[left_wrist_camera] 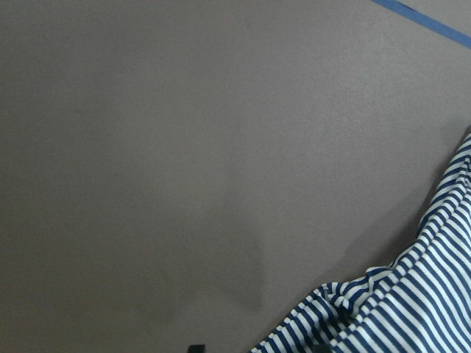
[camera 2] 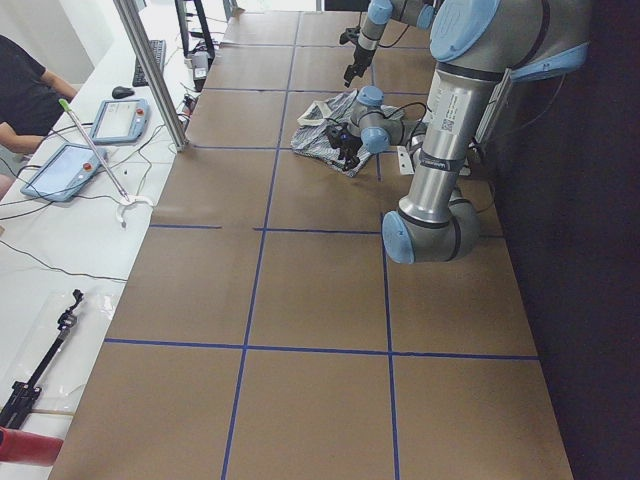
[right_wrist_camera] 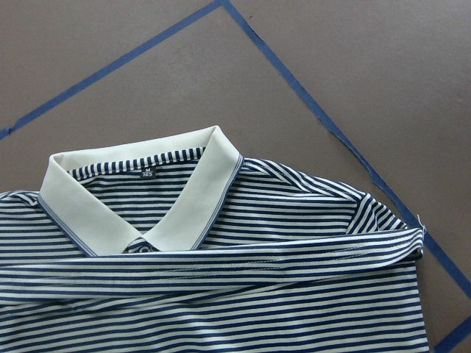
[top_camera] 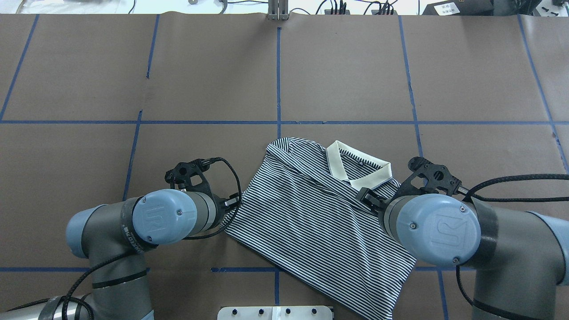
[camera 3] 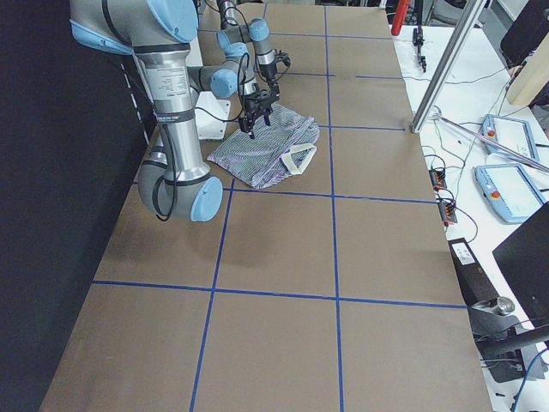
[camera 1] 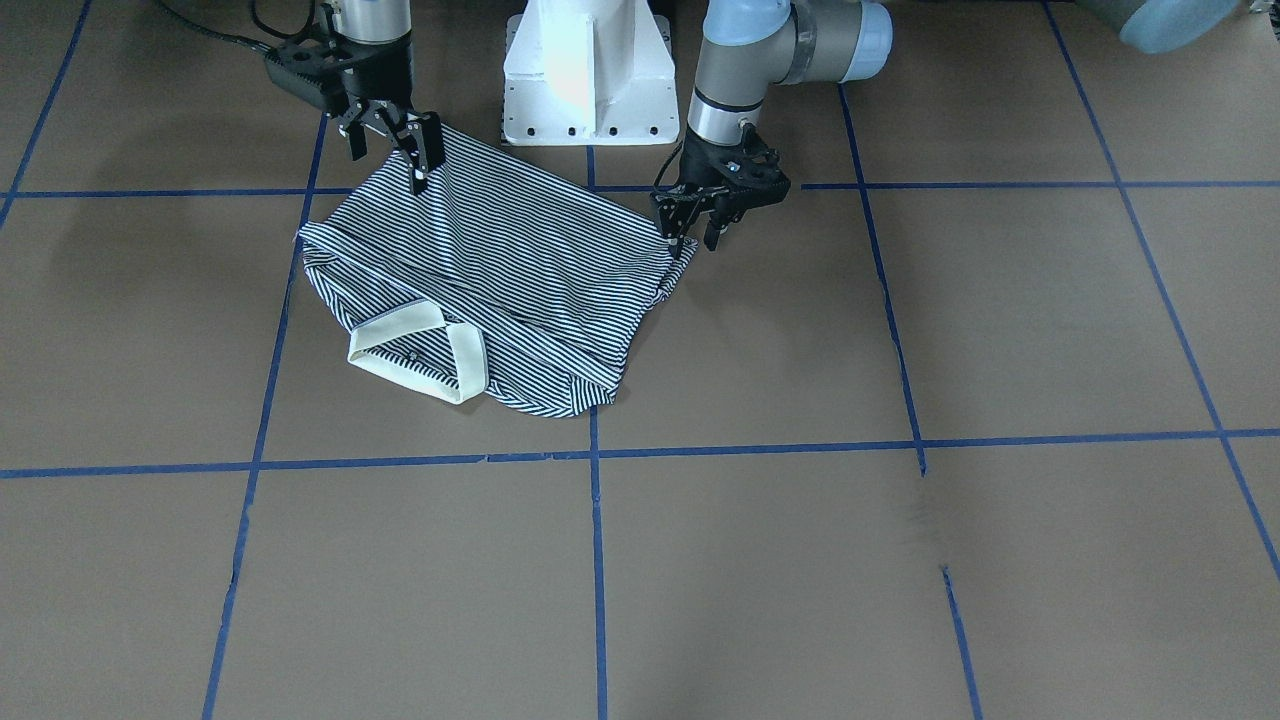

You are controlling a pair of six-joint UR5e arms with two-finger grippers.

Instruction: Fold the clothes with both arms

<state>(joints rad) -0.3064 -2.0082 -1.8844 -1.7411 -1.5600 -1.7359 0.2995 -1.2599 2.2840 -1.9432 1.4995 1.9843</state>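
The striped polo shirt (camera 1: 500, 270) lies folded on the brown table, its cream collar (camera 1: 420, 350) on the side away from the robot. My left gripper (camera 1: 697, 247) is low at the shirt's robot-side left corner, its jaws slightly apart, and looks open. The left wrist view shows that bunched corner (left_wrist_camera: 412, 294). My right gripper (camera 1: 387, 170) is open at the robot-side right corner, with one fingertip (camera 1: 416, 182) over the fabric. The right wrist view shows the collar (right_wrist_camera: 191, 198) and a folded hem band (right_wrist_camera: 221, 257). In the overhead view the wrists hide both grippers above the shirt (top_camera: 311, 218).
The white pedestal base (camera 1: 590, 80) stands just behind the shirt. Blue tape lines (camera 1: 596, 560) grid the table. A side bench with tablets (camera 2: 115, 120) and cables runs along the far edge, and a person (camera 2: 25, 95) sits there.
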